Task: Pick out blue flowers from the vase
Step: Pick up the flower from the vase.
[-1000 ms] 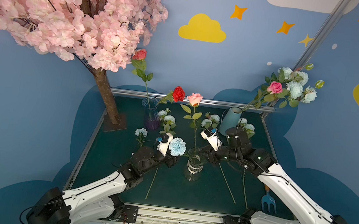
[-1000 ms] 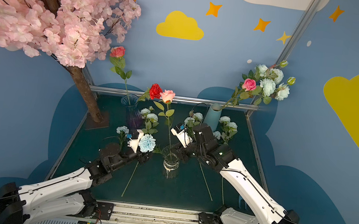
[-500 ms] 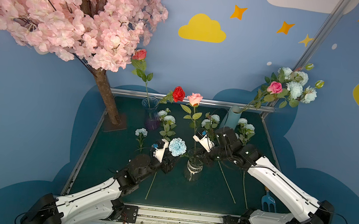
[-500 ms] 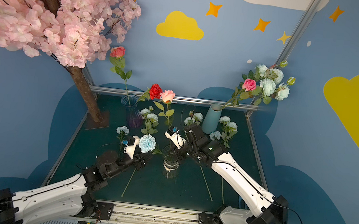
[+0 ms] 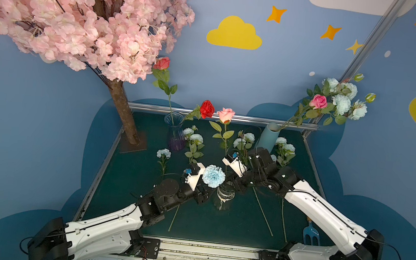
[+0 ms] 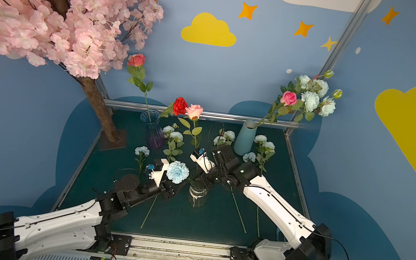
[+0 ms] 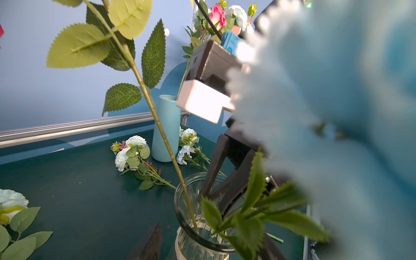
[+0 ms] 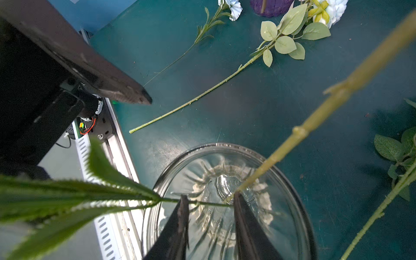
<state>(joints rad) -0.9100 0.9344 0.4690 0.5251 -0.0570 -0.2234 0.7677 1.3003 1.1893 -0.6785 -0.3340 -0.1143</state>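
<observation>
Two arms had closed in on the glass vase [image 5: 224, 199] within the last second, and the right gripper [image 8: 209, 198] had swung from beside it to over its mouth, fingers apart astride the thin stem [image 8: 202, 202] of the blue flower [image 5: 213, 176]. That bloom still stood in the vase beside the pink rose [image 5: 226, 114], so the pull was not yet made. The left gripper [image 5: 201, 194] waited near the bloom, seemingly apart and holding nothing.
</observation>
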